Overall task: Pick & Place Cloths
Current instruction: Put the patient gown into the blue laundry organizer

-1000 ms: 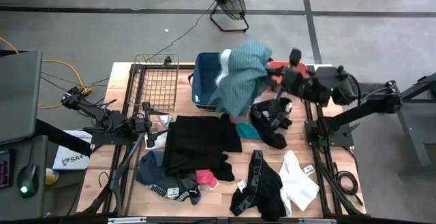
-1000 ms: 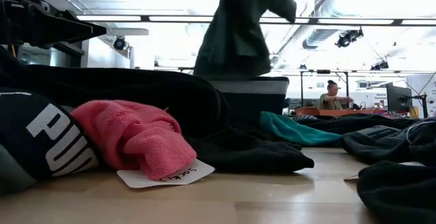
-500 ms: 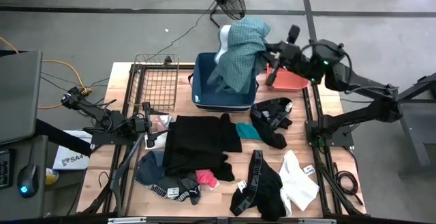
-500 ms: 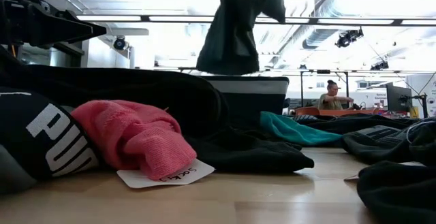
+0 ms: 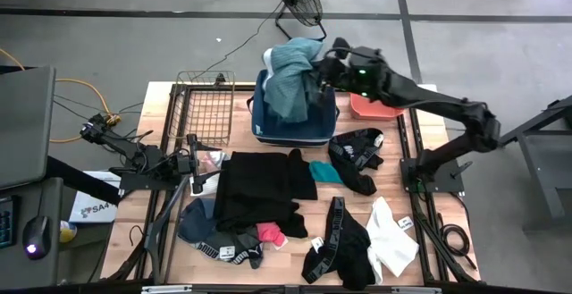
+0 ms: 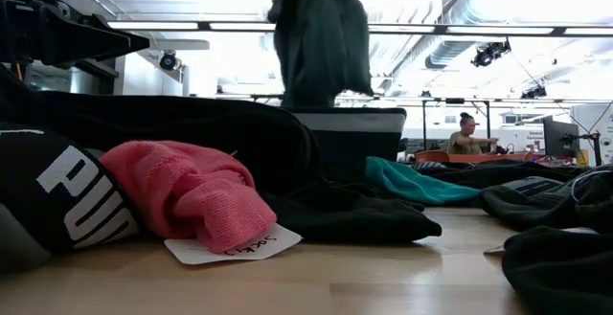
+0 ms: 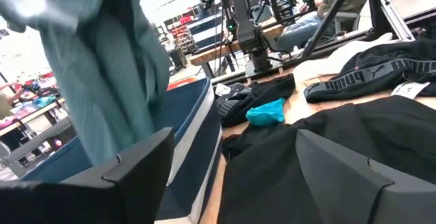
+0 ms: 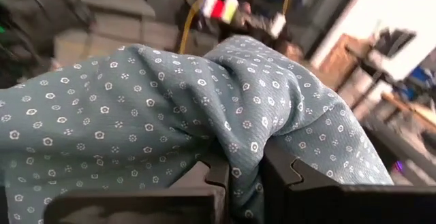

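Note:
My right gripper [image 5: 319,67] is shut on a pale teal cloth with a small flower print [image 5: 289,79], high over the blue fabric bin [image 5: 295,130]. In the low view this cloth [image 6: 321,37] hangs down to the bin's rim [image 6: 369,114]. Other cloths lie flat on the table: a large black one [image 5: 264,187], a small teal one [image 5: 323,172], a white one [image 5: 393,240] and a bright pink one [image 5: 271,233]. My left gripper [image 5: 198,164] waits open at the table's left, next to the black cloth [image 7: 320,156]. My right gripper pinches a gathered fold of the teal cloth [image 8: 243,157] between its two fingers [image 8: 212,174]. The cloth bulges out over and beyond the fingers. It is lifted clear of the table and hangs slack below the gripper, over the bin.
A coral tub [image 5: 380,108] stands right of the bin, under my right arm. A wire basket [image 5: 206,106] is at the far left. More black cloths with white lettering lie at the right [image 5: 357,155] and the near edge [image 5: 338,249]. A person [image 6: 467,135] sits far behind the table.
My right gripper has carried the teal cloth down and toward the far edge, then toward the table's left, from beside the coral tub to over the bin's far side. The cloth has swung along, hanging clear the whole time.

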Robot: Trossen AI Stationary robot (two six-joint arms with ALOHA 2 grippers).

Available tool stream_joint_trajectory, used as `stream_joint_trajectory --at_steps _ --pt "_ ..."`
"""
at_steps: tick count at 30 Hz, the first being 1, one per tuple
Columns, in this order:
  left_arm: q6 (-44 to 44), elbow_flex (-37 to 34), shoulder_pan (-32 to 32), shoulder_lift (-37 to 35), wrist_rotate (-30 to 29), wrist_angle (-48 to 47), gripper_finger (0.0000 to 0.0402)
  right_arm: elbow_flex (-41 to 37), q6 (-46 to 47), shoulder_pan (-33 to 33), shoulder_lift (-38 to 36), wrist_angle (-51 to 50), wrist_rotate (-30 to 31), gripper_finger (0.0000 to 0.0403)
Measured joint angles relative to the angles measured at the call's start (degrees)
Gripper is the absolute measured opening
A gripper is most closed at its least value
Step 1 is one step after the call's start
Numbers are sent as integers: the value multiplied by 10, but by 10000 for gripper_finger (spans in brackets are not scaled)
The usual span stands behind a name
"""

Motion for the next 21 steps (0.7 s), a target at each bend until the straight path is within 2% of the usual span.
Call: stream_joint_trajectory --at_steps 7,12,21 --pt "0 0 0 0 0 0 300 0 32 -31 82 -2 9 28" --pt "0 0 0 0 0 0 300 0 105 -47 126 -22 6 28" --pt "0 0 0 0 0 0 300 0 206 -66 150 -105 -60 28"
